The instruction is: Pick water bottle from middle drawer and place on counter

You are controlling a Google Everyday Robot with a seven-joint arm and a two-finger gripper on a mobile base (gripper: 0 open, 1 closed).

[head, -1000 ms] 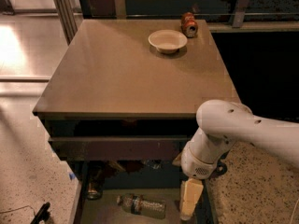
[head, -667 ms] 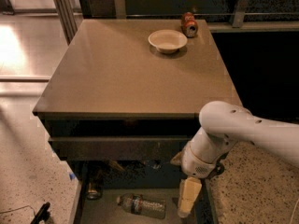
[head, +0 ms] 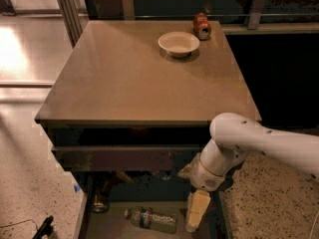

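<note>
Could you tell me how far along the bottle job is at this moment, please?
Done: the middle drawer stands open. In hand: the gripper hangs low inside the drawer, close beside the water bottle, which lies on its side on the drawer floor, not gripped. Left: grasp it, lift it out and set it on the counter.

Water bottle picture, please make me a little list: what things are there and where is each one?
counter: holds a bowl and a red soda can at the far side
middle drawer: pulled open below the counter
water bottle: lying on its side on the drawer floor, cap to the left
gripper: down in the drawer, just right of the bottle, not holding it
dark can: drawer's back left corner
bottle on counter: not yet
</note>
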